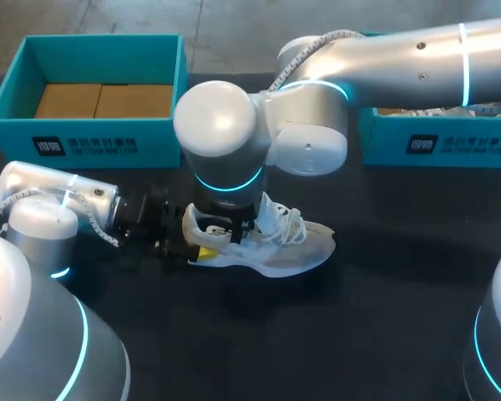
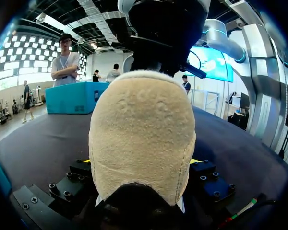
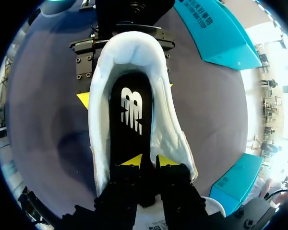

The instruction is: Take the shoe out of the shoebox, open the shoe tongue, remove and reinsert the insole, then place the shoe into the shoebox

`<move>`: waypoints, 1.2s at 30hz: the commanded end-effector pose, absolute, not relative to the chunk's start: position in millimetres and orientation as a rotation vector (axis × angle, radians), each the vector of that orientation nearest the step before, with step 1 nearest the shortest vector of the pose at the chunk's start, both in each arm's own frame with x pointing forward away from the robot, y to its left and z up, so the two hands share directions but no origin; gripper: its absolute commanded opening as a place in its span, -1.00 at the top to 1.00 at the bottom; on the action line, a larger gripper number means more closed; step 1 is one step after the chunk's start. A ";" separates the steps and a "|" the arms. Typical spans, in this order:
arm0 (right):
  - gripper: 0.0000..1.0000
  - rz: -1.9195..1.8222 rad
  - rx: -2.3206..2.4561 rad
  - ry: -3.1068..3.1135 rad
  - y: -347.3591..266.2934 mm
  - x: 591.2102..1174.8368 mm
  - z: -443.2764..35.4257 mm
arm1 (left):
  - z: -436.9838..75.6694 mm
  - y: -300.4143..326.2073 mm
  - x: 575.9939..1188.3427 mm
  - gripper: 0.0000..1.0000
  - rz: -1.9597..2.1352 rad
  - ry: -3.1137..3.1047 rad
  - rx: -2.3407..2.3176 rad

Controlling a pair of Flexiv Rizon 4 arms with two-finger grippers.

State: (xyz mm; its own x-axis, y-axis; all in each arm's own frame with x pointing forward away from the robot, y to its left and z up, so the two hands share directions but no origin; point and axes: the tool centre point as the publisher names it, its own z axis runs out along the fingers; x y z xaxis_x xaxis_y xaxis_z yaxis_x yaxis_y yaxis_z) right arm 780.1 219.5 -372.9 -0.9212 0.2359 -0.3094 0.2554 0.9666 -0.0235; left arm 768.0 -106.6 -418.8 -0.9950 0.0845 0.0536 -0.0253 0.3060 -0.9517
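Checking progress | shoe [image 1: 271, 246] laid outside, near the shoebox [image 1: 150, 142] | heel clamped by left gripper [image 2: 140, 160] | insole [image 3: 129, 110] pinched by near-closed right gripper [image 3: 149, 160], seemingly not out yet | reinserting, boxing left

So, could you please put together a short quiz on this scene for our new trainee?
1. True or false: the left shoebox holds no shoe.
2. Which part of the shoe does the left pincer grip? A toe, B heel, C laces.
3. Fill in: the right pincer is in the shoe's opening, over the black ____.
Key: 1 true; 2 B; 3 insole.
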 end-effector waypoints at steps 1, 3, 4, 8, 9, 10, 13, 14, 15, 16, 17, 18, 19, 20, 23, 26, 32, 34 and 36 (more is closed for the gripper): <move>0.58 -0.078 0.363 2.810 217.2 783.3 -379.3 | -421.5 -107.6 769.9 1.00 1.793 -2.464 -0.055; 0.56 -0.075 0.366 2.813 216.7 784.9 -382.5 | -421.5 -107.6 769.9 1.00 1.793 -2.464 -0.055; 0.55 -0.072 0.369 2.815 216.3 785.6 -384.3 | -421.5 -107.6 769.9 1.00 1.793 -2.464 -0.055; 0.48 -0.064 0.382 2.832 213.8 787.9 -392.8 | -421.5 -107.6 769.9 1.00 1.793 -2.464 -0.055; 0.46 -0.063 0.385 2.834 213.6 788.0 -394.1 | -421.5 -107.6 769.9 1.00 1.793 -2.464 -0.055; 0.44 -0.061 0.387 2.837 213.4 788.2 -395.2 | -421.5 -107.6 769.9 1.00 1.793 -2.464 -0.055; 0.38 -0.063 0.398 2.845 211.5 788.5 -399.0 | -421.5 -107.6 769.9 1.00 1.793 -2.464 -0.055; 0.36 -0.067 0.406 2.852 210.4 788.6 -401.0 | -421.5 -107.6 769.9 1.00 1.793 -2.464 -0.055; 0.36 -0.067 0.407 2.852 209.3 788.5 -402.2 | -421.5 -107.6 769.9 1.00 1.793 -2.464 -0.055; 0.36 -0.066 0.409 2.853 208.9 788.4 -402.7 | -421.5 -107.6 769.9 1.00 1.793 -2.464 -0.055; 0.36 -0.071 0.415 2.857 208.7 788.3 -403.1 | -421.5 -107.6 769.9 1.00 1.793 -2.464 -0.055; 0.36 -0.072 0.416 2.859 208.6 788.2 -403.9 | -421.5 -107.6 769.9 1.00 1.793 -2.464 -0.055; 0.36 -0.073 0.417 2.864 208.5 787.8 -405.1 | -421.5 -107.6 769.9 1.00 1.793 -2.464 -0.055; 0.36 -0.080 0.420 2.872 208.5 787.5 -406.6 | -421.5 -107.6 769.9 1.00 1.793 -2.464 -0.055; 0.36 -0.097 0.417 2.898 209.2 785.9 -413.0 | -421.5 -107.6 769.9 1.00 1.793 -2.464 -0.055; 0.33 -0.096 0.419 2.921 211.2 782.2 -420.6 | -421.5 -107.6 769.9 1.00 1.793 -2.464 -0.055; 0.31 -0.082 0.428 2.956 215.1 773.7 -432.4 | -421.5 -107.6 769.9 1.00 1.793 -2.464 -0.055; 0.31 -0.076 0.426 2.968 216.0 770.9 -435.1 | -421.5 -107.6 769.9 1.00 1.793 -2.464 -0.055; 0.30 -0.071 0.421 2.986 218.1 767.7 -437.7 | -421.5 -107.6 769.9 1.00 1.793 -2.464 -0.055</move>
State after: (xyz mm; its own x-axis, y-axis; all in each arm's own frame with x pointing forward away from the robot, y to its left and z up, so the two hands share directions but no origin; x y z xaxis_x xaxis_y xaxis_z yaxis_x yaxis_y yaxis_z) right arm 774.1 212.4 -413.2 -0.9510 0.2766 -0.1384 0.2831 0.9586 -0.0297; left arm 767.6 -106.5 -419.6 -0.9949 0.0852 0.0537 -0.0250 0.3073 -0.9513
